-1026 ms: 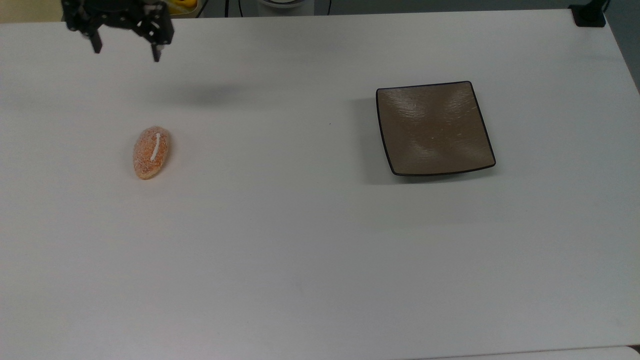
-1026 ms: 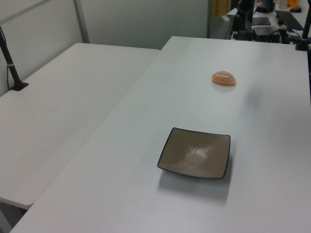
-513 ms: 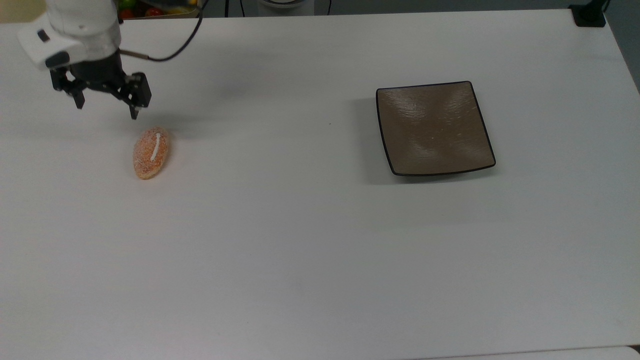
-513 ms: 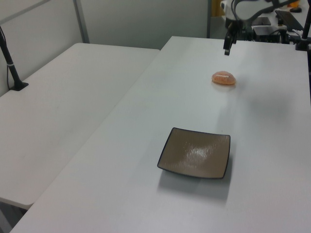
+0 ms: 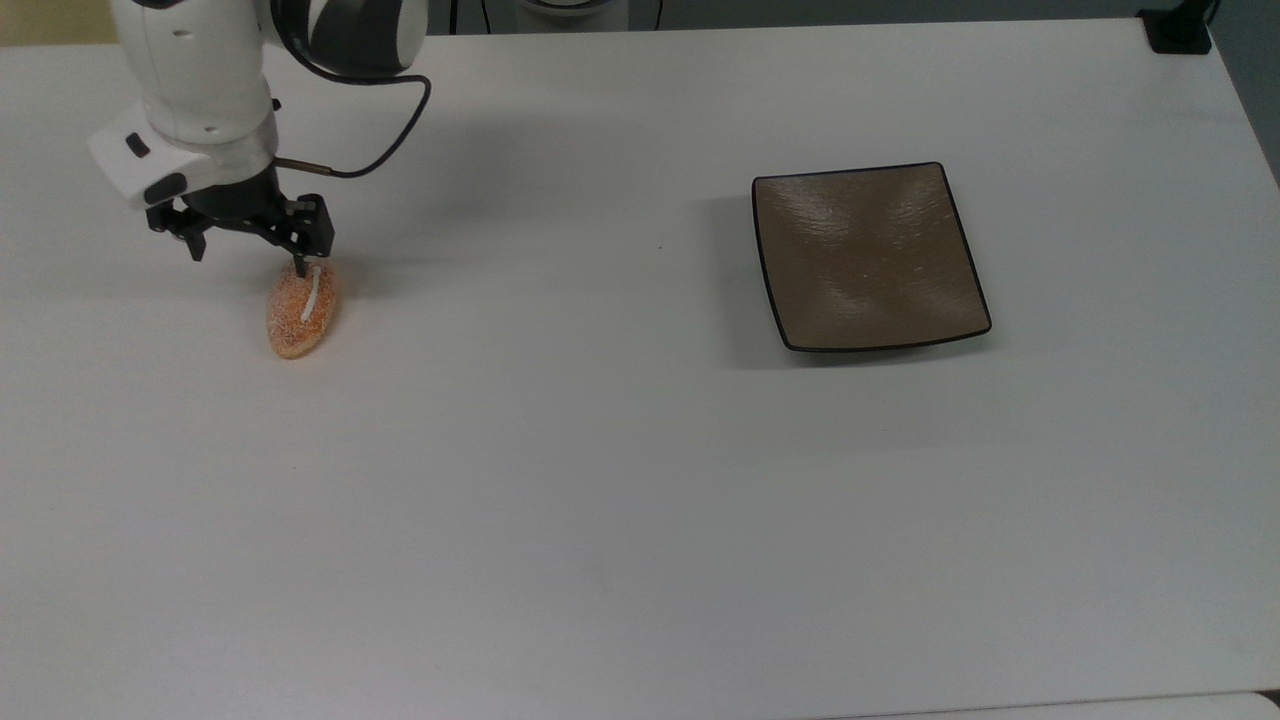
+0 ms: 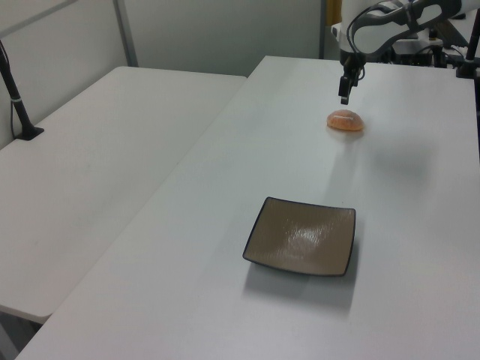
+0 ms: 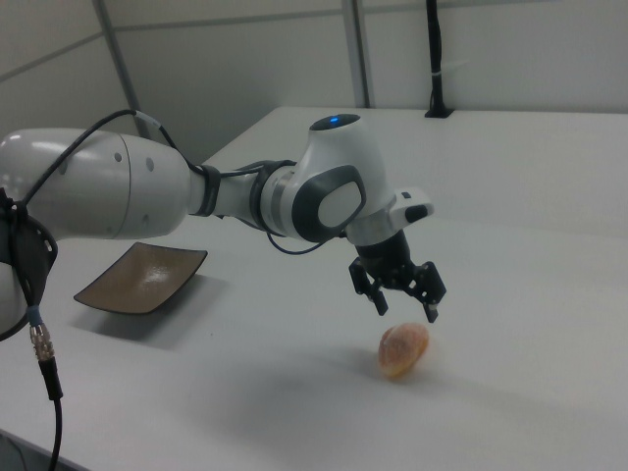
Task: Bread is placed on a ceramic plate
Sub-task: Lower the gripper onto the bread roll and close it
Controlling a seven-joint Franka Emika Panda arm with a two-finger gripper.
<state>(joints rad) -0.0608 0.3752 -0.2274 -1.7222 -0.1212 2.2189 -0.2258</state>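
At the top view's left, the black two-finger gripper (image 5: 246, 252) of a white robot arm (image 5: 195, 90) hangs with its jaws spread wide and empty just above a small oval orange-tan sugar-speckled bread roll (image 5: 301, 308), which lies on the white worktop (image 5: 560, 480). The roll looks light, soft and easily crushed; a gentle pinch across its narrow middle seems safest. Well apart, toward the top view's right, the square glossy brown ceramic plate (image 5: 868, 258) with its thin black rim sits bare.
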